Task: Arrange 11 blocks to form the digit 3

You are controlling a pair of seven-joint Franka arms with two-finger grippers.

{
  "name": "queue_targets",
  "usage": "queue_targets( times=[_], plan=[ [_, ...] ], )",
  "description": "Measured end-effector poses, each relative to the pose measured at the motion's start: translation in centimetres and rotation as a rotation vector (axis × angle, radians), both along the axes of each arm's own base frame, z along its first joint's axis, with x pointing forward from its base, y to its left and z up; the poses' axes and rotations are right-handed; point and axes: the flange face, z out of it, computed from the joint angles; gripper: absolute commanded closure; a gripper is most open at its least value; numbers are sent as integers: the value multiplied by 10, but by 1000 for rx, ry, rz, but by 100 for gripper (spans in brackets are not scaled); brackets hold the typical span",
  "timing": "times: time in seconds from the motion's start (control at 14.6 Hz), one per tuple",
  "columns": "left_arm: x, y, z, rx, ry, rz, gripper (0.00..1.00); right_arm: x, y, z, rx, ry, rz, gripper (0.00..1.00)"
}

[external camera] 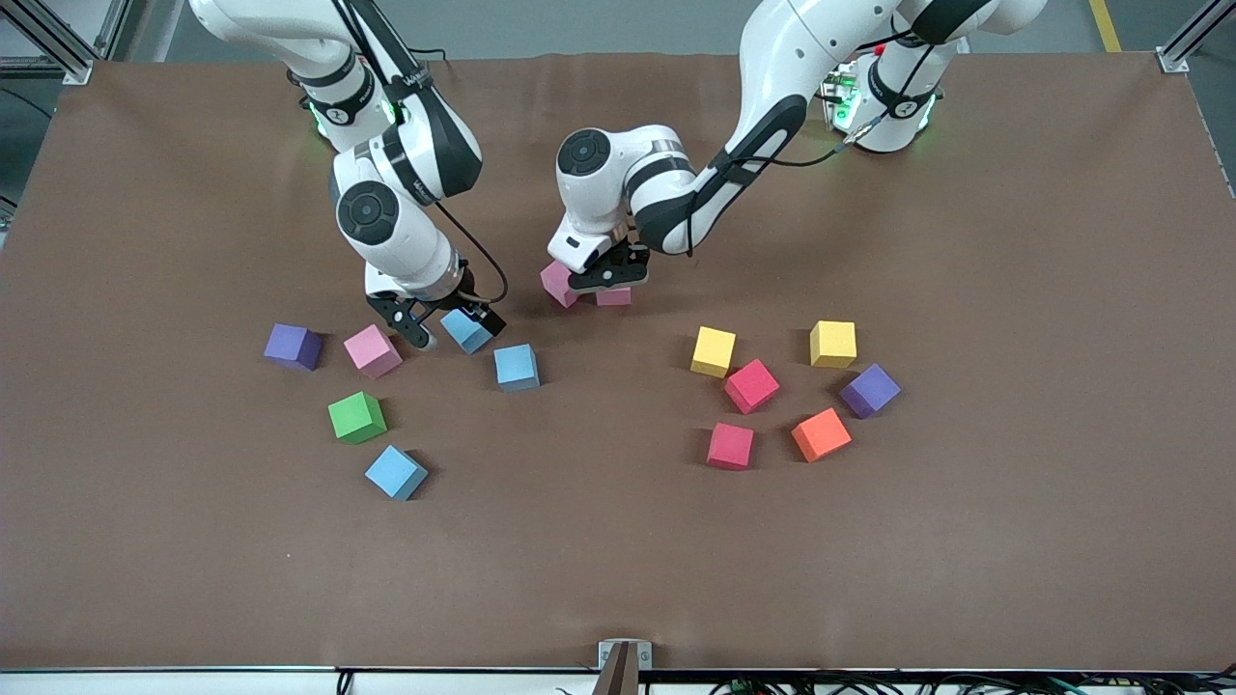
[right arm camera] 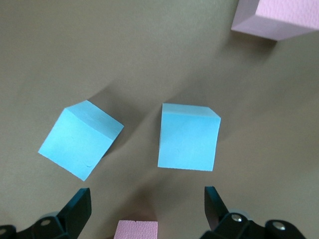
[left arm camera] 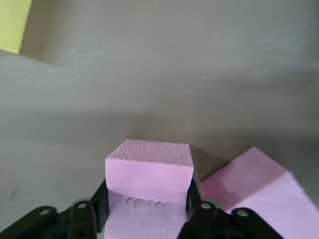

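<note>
Left claw was down at the bench in the upper middle of the front view, opening at two opposite sides of a pink block. A second pink block sat turned, just beside it.

Right claw hung wide open and empty over a light blue block.

The other blocks lay loose across the middle band, and no digit was formed yet.

The blocks looked like light, matte foam. The one between the left claw's fingers showed small dents, so probably soft and grippy. Best taken squarely across two flat faces, with gentle pressure.

No containers in sight.
</note>
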Motion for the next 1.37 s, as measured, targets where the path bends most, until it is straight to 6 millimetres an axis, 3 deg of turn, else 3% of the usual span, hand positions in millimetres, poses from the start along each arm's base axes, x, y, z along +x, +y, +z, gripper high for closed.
queue_targets(
  times=[0.27,0.75,0.89,1.09,1.37],
  plan=[
    [3,1,4,-4,12,19,0,-10,21,-10,-10,12,-11,0],
    [18,14,56,-36,47,25,0,-30,49,-23,-27,31,-20,0],
    [32,32,71,-64,74,41,0,-37,58,-24,-30,32,-12,0],
    [67,78,88,-93,97,64,1,-47,76,-34,-25,12,-20,0],
    [110,130,90,-42,35,16,1,-64,98,-63,-30,-3,-17,0]
  ],
)
